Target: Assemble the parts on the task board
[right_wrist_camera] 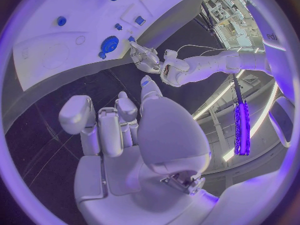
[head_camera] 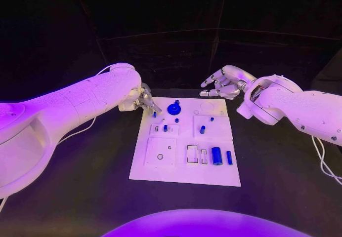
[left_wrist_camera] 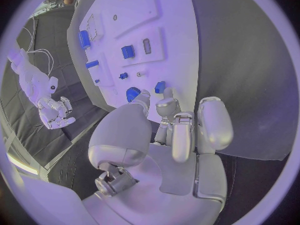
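Note:
The white task board [head_camera: 178, 168] lies in the middle of the black table. My left hand [head_camera: 143, 101] hovers at the board's far left corner near a small blue peg [head_camera: 154, 114], holding nothing; the left wrist view shows that peg [left_wrist_camera: 160, 87] near the fingertips [left_wrist_camera: 167, 104]. A blue round knob [head_camera: 174, 108] stands just right of the peg. My right hand [head_camera: 222, 83] hangs above the board's far edge, fingers apart, holding nothing. A thick blue cylinder [head_camera: 216, 156] and a thin blue bar [head_camera: 229, 157] lie near the board's front right.
Small blue pieces [head_camera: 202, 129] stand in the board's middle blocks, one more [head_camera: 165, 128] on the left. A white cable [head_camera: 322, 158] trails off the right arm over the table. Black table surface surrounds the board on all sides.

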Robot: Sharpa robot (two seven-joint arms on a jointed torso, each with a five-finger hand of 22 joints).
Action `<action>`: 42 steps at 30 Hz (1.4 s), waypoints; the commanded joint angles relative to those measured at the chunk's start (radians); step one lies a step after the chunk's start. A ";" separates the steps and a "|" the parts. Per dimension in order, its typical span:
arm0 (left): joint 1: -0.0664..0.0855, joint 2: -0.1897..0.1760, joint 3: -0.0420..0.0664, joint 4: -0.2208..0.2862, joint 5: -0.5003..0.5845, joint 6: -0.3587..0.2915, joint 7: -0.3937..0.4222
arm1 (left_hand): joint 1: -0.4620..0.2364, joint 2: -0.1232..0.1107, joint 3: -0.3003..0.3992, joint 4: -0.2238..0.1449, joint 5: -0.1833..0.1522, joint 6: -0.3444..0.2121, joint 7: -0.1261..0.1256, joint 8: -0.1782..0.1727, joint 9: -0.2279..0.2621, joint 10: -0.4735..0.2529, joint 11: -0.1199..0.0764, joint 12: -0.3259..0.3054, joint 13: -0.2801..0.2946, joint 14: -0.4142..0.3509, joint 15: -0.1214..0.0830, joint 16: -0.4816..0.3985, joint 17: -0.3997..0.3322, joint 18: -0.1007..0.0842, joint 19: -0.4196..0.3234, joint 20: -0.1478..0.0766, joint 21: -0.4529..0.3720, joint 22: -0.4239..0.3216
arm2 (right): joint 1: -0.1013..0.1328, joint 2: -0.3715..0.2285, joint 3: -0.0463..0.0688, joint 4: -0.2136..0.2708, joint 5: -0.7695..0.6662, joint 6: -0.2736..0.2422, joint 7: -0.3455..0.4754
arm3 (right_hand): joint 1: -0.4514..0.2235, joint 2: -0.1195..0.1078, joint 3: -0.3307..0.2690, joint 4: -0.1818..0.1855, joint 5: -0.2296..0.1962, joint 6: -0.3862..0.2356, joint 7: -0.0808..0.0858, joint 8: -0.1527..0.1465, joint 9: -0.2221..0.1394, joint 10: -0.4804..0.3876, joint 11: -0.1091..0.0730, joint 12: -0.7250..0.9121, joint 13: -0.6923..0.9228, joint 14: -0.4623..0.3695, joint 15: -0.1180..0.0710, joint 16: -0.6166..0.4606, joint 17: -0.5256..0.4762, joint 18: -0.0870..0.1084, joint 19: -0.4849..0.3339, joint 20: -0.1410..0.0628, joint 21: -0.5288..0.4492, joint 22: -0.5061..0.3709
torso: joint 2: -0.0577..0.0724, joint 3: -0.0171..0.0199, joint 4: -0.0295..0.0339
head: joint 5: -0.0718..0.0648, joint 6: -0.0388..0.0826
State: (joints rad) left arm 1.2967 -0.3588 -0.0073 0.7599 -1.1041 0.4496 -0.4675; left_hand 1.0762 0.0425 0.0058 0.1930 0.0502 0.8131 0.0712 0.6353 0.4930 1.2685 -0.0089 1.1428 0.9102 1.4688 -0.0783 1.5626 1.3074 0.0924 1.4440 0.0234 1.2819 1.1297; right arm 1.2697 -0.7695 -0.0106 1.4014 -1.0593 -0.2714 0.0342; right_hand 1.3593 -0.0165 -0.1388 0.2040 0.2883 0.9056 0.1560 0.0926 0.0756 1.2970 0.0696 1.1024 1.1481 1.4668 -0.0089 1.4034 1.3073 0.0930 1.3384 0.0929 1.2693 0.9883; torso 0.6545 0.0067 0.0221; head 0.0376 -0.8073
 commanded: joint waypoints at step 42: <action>-0.003 0.011 0.000 -0.010 -0.008 0.029 0.027 | 0.189 0.099 0.112 -0.145 -0.002 0.018 -0.007 -0.025 -0.042 -0.010 -0.005 -0.003 -0.011 0.097 -0.001 -0.001 0.242 -0.004 -0.001 0.003 0.000 0.003 | 0.002 0.006 0.001 -0.001 0.003 0.012 0.014 | 0.007 0.013 -0.006 0.002 0.004 -0.003 0.002 0.005 0.001 -0.008 -0.002 -0.003 -0.001 0.050 -0.003 -0.004 0.028 0.016 -0.008 -0.001 -0.007 -0.002 | 0.000 0.0007 -0.0020 | 0.004 -0.009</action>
State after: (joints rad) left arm 1.2924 -0.3475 -0.0069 0.7501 -1.1053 0.4711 -0.4574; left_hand 1.2518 0.1406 0.1144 0.0514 0.0499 0.8295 0.0696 0.6156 0.4510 1.2648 -0.0125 1.1426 0.9003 1.4688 -0.0783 1.5626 1.3074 0.0923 1.4440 0.0233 1.2819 1.1310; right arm 1.2697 -0.7645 -0.0106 1.4004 -1.0592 -0.2645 0.0381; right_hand 1.3646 -0.0113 -0.1387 0.2040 0.2883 0.9056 0.1560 0.0926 0.0755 1.2970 0.0696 1.1024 1.1481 1.4668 -0.0089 1.4034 1.3073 0.0930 1.3384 0.0929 1.2653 0.9876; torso 0.6545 0.0071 0.0204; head 0.0418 -0.8163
